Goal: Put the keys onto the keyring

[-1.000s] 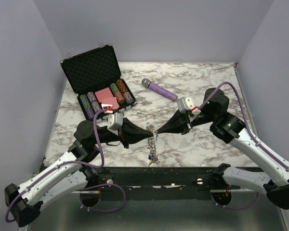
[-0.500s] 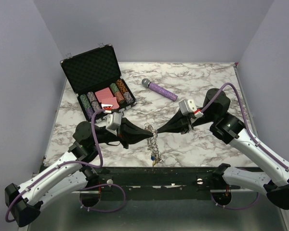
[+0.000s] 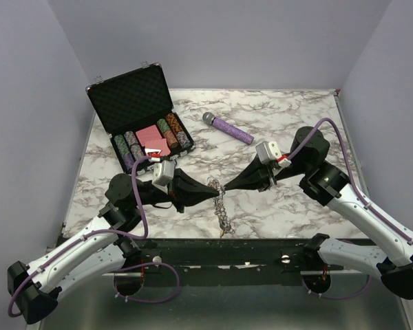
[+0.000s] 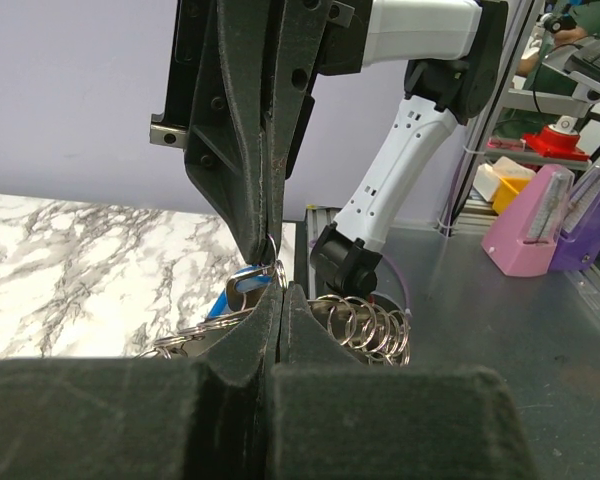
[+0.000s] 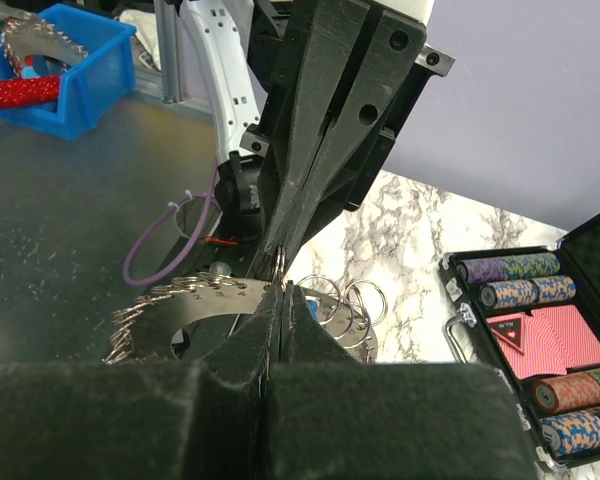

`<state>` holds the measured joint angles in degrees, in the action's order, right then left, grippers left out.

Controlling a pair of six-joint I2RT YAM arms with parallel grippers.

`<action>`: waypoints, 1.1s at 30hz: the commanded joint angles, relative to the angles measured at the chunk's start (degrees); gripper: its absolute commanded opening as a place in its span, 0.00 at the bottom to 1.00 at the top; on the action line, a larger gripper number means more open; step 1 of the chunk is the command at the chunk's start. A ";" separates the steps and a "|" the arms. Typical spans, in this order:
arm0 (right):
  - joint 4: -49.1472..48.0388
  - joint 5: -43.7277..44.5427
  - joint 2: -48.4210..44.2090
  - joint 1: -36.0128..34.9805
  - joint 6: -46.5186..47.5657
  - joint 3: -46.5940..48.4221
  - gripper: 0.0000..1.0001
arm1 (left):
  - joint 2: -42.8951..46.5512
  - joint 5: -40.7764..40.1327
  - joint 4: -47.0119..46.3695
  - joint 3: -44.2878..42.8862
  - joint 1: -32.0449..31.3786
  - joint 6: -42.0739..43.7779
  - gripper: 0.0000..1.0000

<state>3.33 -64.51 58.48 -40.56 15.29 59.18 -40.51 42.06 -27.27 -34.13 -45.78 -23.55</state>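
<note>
Slightly toward 6 o'clock from the centre of the marbled white worktop [image 3: 282, 206], the left pincer [image 3: 214, 195], reaching from 9 o'clock, and the right pincer [image 3: 228, 186], from 3 o'clock, meet tip to tip. Both are clenched on the large silvery-grey toothed metal keyring [image 5: 180, 305], which dangles toward 6 o'clock beside a blue-capped key [image 4: 242, 283].

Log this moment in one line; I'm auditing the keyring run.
left tool: shut on toothed silvery metal keyring | right tool: shut on it, tip to tip | blue-capped key: at tips | threading: unclear
</note>
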 commanded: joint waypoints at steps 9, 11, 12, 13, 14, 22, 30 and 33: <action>-2.46 -4.13 0.06 -0.14 6.94 -0.29 0.00 | -0.62 4.43 -1.91 -0.32 -0.36 -1.58 0.00; -1.84 -4.48 0.32 -0.23 7.73 0.15 0.00 | -0.53 4.96 -1.83 -0.50 -0.45 -1.76 0.00; -1.23 -4.74 0.41 -0.23 8.61 0.32 0.00 | -0.53 5.13 -1.83 -0.41 -0.36 -1.85 0.00; -0.70 -5.01 0.41 -0.23 9.31 0.41 0.00 | -0.45 5.39 -1.56 -0.59 -0.36 -1.85 0.00; -0.44 -5.27 0.58 -0.23 9.76 0.50 0.00 | -0.45 5.48 -1.39 -0.59 -0.45 -1.85 0.00; 3.25 -7.47 0.85 -0.23 14.76 1.38 0.00 | -1.15 7.50 0.72 -1.29 -0.28 -2.03 0.00; 7.91 -9.40 1.02 -0.23 19.86 2.26 0.00 | -3.08 11.46 3.71 -3.13 0.16 -2.38 0.00; 8.62 -10.28 1.02 -0.23 20.92 2.52 0.00 | -3.87 13.13 3.98 -3.58 0.34 -2.99 0.00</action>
<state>10.52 -72.90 59.33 -40.56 32.53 59.07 -43.57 49.74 -23.81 -35.16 -45.52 -25.04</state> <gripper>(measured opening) 0.005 0.006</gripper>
